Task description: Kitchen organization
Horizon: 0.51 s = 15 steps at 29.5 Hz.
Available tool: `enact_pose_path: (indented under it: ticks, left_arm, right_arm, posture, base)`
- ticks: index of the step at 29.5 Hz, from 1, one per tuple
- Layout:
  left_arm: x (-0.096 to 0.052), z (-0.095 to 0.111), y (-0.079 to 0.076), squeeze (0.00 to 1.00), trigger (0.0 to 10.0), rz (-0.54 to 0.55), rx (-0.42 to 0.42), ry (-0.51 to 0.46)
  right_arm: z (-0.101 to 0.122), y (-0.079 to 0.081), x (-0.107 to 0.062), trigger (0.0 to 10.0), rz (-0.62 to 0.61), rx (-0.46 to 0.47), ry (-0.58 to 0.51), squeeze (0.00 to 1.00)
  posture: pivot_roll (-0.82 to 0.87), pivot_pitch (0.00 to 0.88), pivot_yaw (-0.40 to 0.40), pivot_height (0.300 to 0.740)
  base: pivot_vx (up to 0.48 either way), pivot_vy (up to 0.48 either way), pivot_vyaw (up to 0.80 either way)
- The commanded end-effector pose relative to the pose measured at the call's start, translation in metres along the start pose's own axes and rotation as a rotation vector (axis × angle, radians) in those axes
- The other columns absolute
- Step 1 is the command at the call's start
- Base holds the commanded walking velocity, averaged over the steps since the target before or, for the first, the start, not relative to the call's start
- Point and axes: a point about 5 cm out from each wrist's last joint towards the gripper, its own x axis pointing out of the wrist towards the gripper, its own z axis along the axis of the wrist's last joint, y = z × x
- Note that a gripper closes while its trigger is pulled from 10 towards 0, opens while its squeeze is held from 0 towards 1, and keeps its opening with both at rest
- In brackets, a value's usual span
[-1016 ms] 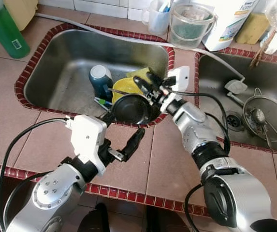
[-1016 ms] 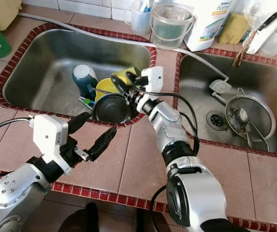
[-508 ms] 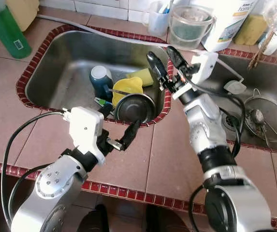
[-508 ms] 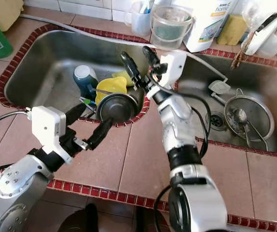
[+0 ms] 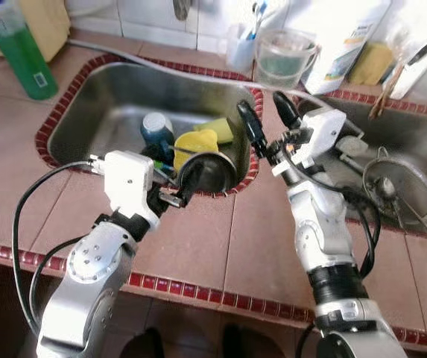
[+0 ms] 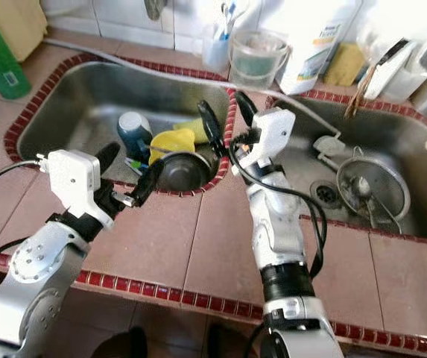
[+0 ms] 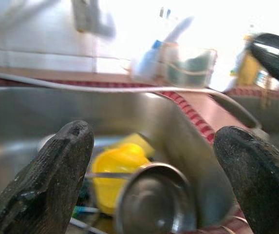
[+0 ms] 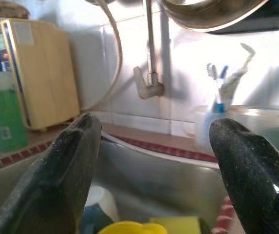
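Round steel bowl [image 5: 207, 170] was released a second ago and lay in left steel sink basin [image 5: 101, 112], near front wall, beside yellow plastic cup [image 5: 194, 142]. Right gripper [image 5: 267, 119] rose above basin's right rim, fingers spread, empty. Left gripper [image 6: 129, 175] hovered at basin's front rim, fingers spread. Bowl likely awaited regrasp.

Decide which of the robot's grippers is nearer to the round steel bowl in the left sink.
Left. The left gripper hovers open right beside the steel bowl, at the sink's front rim. The right gripper is open too, raised above the divider between the sinks, farther off.
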Motion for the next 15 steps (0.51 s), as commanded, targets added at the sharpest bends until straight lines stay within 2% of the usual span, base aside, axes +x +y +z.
enact_pose_path:
  ticks: [1, 3, 4, 7, 10, 15]
  left_arm:
    - [0.002, -0.005, 0.005, 0.00, 10.0, 0.038, 0.003, -0.005]
    - [0.002, -0.006, 0.006, 0.00, 10.0, 0.044, 0.002, -0.005]
    - [0.003, -0.010, 0.010, 0.00, 10.0, 0.066, 0.012, -0.006]
    - [0.006, -0.016, 0.014, 0.00, 10.0, 0.094, -0.003, -0.005]
    - [0.007, -0.027, 0.015, 0.00, 10.0, 0.112, 0.011, -0.008]
    - [0.009, -0.039, 0.016, 0.00, 10.0, 0.164, 0.003, -0.008]
  right_arm:
    - [-0.001, -0.007, -0.009, 10.0, -0.058, -0.031, 0.006, 0.00]
    - [-0.002, -0.007, -0.011, 10.0, -0.072, -0.036, 0.013, 0.00]
    - [-0.007, -0.009, -0.019, 10.0, -0.112, -0.040, 0.033, 0.00]
    - [-0.013, -0.010, -0.028, 10.0, -0.154, -0.048, 0.052, 0.00]
    - [-0.021, -0.007, -0.041, 10.0, -0.210, -0.078, 0.081, 0.00]
    - [-0.030, -0.003, -0.053, 10.0, -0.243, -0.105, 0.114, 0.00]
  posture:
    - [-0.11, 0.078, -0.069, 0.740]
    - [-0.11, 0.078, -0.069, 0.740]
    - [-0.11, 0.065, -0.070, 0.740]
    - [-0.12, 0.046, -0.066, 0.740]
    - [-0.13, 0.031, -0.067, 0.740]
    - [-0.13, 0.005, -0.066, 0.740]
  base:
    - [0.000, 0.000, 0.00]
    - [0.000, 0.000, 0.00]
    - [0.000, 0.000, 0.00]
    - [0.000, 0.000, 0.00]
    - [0.000, 0.000, 0.00]
    - [0.000, 0.000, 0.00]
